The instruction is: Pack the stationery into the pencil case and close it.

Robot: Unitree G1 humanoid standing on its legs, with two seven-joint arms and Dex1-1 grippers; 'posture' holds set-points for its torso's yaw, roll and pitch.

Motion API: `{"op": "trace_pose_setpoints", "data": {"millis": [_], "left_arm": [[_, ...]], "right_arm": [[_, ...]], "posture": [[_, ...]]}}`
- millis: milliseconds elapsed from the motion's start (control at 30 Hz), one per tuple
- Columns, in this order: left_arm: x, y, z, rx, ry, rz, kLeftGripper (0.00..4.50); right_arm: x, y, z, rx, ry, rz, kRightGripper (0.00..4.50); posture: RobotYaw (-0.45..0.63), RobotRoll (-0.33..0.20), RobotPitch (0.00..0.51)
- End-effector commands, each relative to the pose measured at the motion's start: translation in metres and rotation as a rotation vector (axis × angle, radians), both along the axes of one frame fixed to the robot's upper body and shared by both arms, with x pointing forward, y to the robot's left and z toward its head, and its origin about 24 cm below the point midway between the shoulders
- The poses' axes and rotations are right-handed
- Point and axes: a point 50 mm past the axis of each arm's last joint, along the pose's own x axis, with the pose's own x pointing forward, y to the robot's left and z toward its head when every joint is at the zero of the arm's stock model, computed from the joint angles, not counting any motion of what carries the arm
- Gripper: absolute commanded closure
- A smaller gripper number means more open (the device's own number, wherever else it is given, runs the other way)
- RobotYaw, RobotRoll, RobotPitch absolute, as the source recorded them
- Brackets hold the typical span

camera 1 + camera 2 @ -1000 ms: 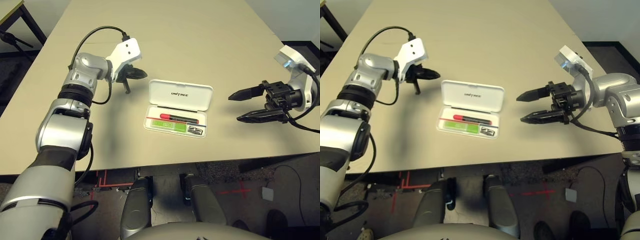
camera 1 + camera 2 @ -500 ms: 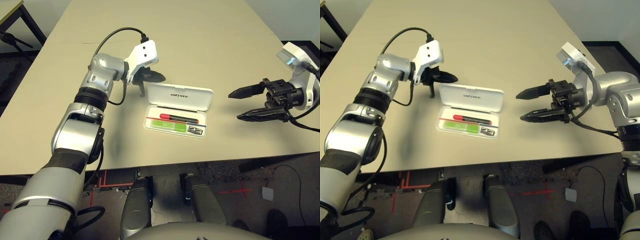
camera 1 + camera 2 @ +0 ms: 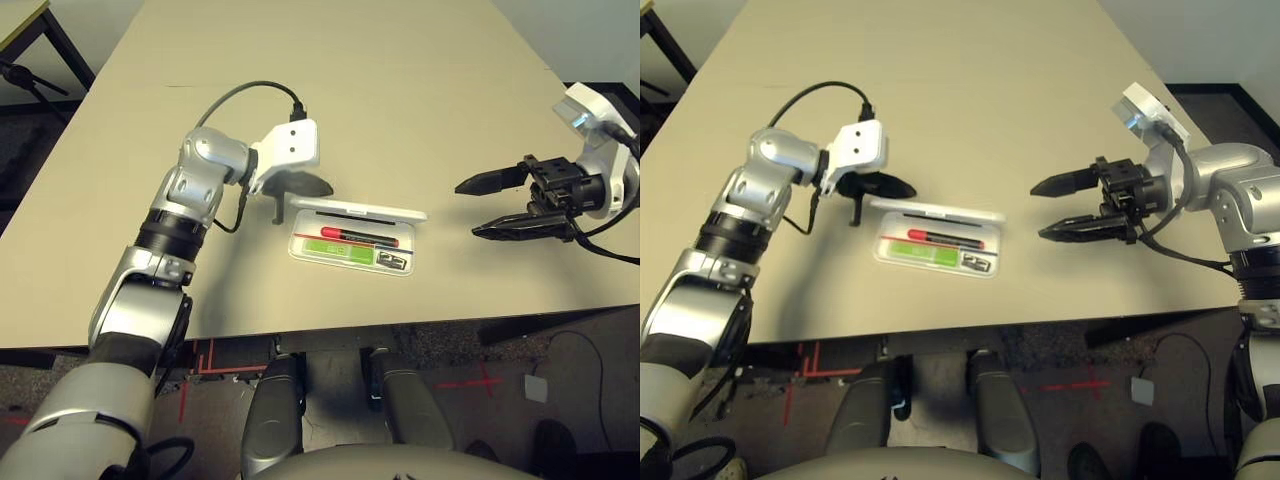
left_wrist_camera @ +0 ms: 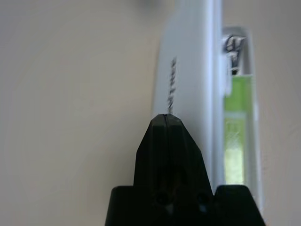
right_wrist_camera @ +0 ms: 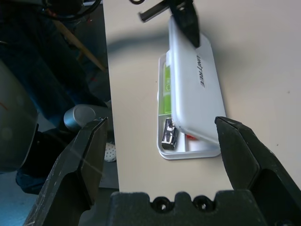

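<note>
White plastic lid on the pencil case [image 3: 355,211] is standing half over, and from the head camera my left gripper [image 3: 312,184] sits right behind its hinge edge, fingers pinched shut with nothing between them, tips touching or nearly touching the back of the lid. Below the lid, in the tray, I can see the red marker [image 3: 350,232], the light-green bar [image 3: 340,251] and the little silver-and-black piece [image 3: 394,261]. My right gripper [image 3: 490,207] hangs well off to the other side of the case, fingers spread wide, holding nothing.

Left wrist camera: my closed tips [image 4: 165,123] are up against the lettered face of the lid [image 4: 186,75], with the green bar [image 4: 235,127] just past the lid's far edge. Worry here: I'm pushing near one end only, so the lid could twist or the whole case could skate across the table [image 3: 400,90] instead of folding shut.

Right wrist camera: between my wide fingers [image 5: 89,150] I see the case end-on, lid hovering over the tray, silver piece [image 5: 169,136] near the rim. If that piece or the marker rides up, the lid probably won't latch. Nothing braces the case, so my right side may need to steady it.
</note>
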Motion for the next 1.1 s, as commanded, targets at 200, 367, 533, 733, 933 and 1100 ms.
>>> {"op": "trace_pose_setpoints", "data": {"millis": [200,367,533,733,933,1100], "left_arm": [[-0.027,-0.028,-0.018,0.050,0.025,-0.107,4.49],[-0.023,-0.029,-0.032,0.085,0.009,-0.058,4.49],[-0.018,-0.026,-0.043,0.129,-0.007,-0.030,4.49],[-0.018,-0.017,-0.069,0.260,-0.010,-0.052,4.49],[-0.020,-0.014,-0.073,0.324,-0.023,-0.114,4.49],[-0.020,-0.019,-0.070,0.284,-0.008,-0.115,4.49]], "right_arm": [[0.001,0.001,0.003,0.000,-0.017,0.009,0.00],[0.001,0.002,0.002,0.006,-0.015,0.011,0.00],[0.001,0.002,0.002,0.010,-0.017,0.010,0.00],[0.001,0.002,0.001,0.011,-0.021,0.008,0.00],[0.003,0.003,0.002,0.010,-0.034,0.010,0.00],[0.002,0.003,0.001,0.006,-0.039,0.013,0.00]], "posture": [[-0.08,0.000,0.154],[-0.08,0.000,0.157],[-0.08,0.000,0.160],[-0.08,0.000,0.160],[-0.08,0.000,0.158],[-0.09,0.000,0.158]]}}
